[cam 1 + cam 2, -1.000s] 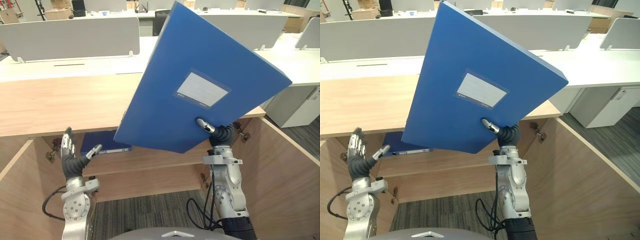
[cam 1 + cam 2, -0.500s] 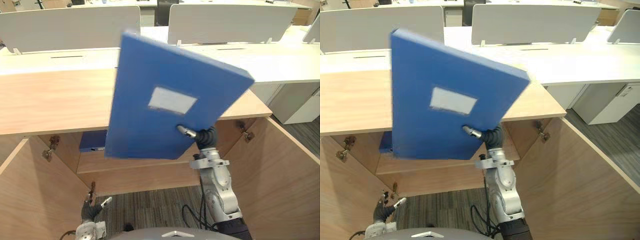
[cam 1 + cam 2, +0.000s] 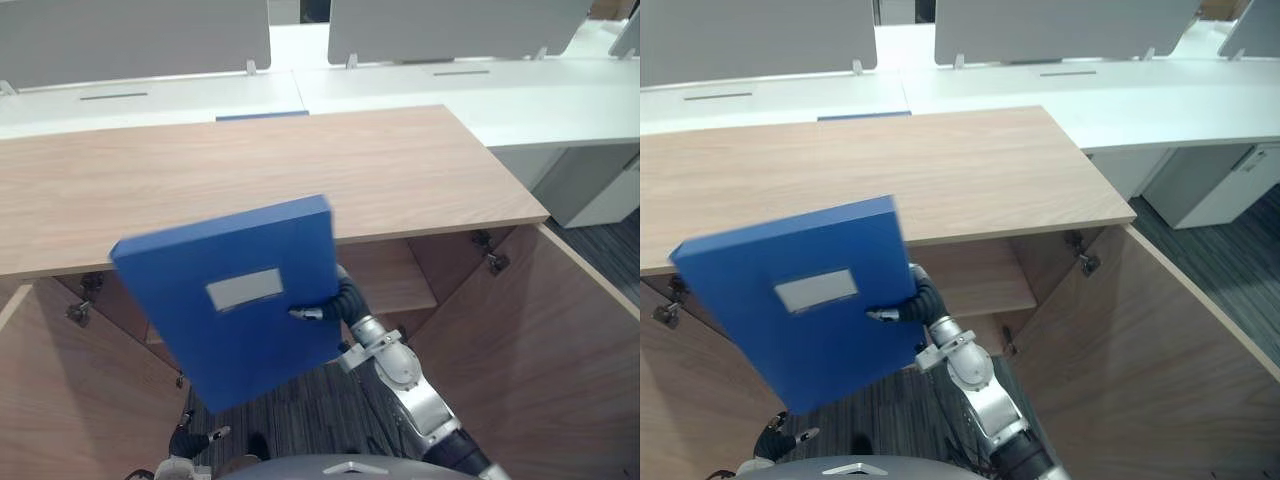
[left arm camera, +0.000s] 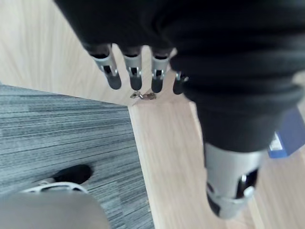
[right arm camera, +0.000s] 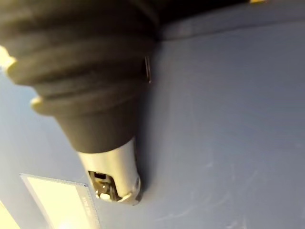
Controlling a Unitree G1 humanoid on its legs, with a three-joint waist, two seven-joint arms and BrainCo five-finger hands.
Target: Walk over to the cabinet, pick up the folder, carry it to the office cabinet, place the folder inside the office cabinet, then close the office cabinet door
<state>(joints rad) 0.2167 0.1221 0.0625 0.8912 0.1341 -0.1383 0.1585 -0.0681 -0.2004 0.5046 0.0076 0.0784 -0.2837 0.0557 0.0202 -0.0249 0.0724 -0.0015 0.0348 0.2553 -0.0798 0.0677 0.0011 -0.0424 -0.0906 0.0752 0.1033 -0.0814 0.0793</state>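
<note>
My right hand (image 3: 338, 302) is shut on a blue folder (image 3: 240, 300) with a white label, its thumb (image 5: 112, 171) pressed on the cover. The folder hangs tilted in front of the wooden office cabinet (image 3: 300, 170), below its top edge and before the left part of the opening. The cabinet's doors stand swung out, the right door (image 3: 560, 350) wide to my right. An inner shelf (image 3: 395, 280) shows beside the folder. My left hand (image 3: 190, 440) hangs low by the floor, fingers (image 4: 133, 71) straight and holding nothing.
The corner of another blue folder (image 4: 291, 136) lies on wood inside the cabinet. The left door (image 3: 50, 400) stands out at lower left. White desks (image 3: 540, 95) with grey dividers stand behind the cabinet. Grey carpet (image 3: 330, 410) lies below.
The view has tipped down. My right hand has brought the folder down and to the left, from above the cabinet top to before the opening. My left hand has dropped low.
</note>
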